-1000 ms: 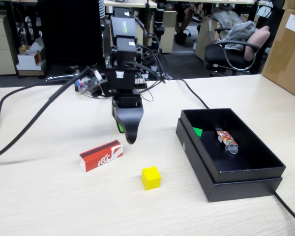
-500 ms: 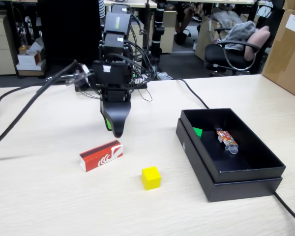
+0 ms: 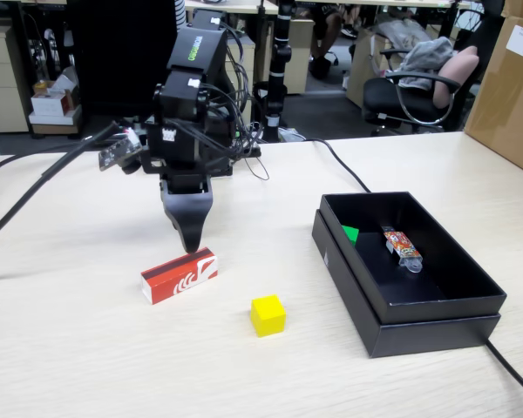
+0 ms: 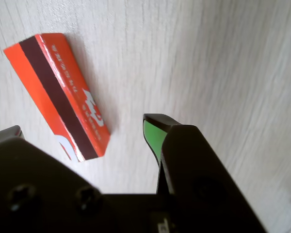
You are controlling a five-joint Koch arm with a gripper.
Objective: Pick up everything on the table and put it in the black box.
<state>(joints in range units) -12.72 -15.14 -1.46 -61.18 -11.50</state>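
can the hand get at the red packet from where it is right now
Probably yes. In the fixed view the hand hangs just above the red packet, which lies flat on bare table. The yellow cube sits apart from it, and nothing covers it. The wrist view shows the packet slightly off to one side.

Koch arm (image 3: 192, 131): black angular housings, green label on top, white stickers, loose black cables, green-padded gripper (image 4: 153, 136) finger.
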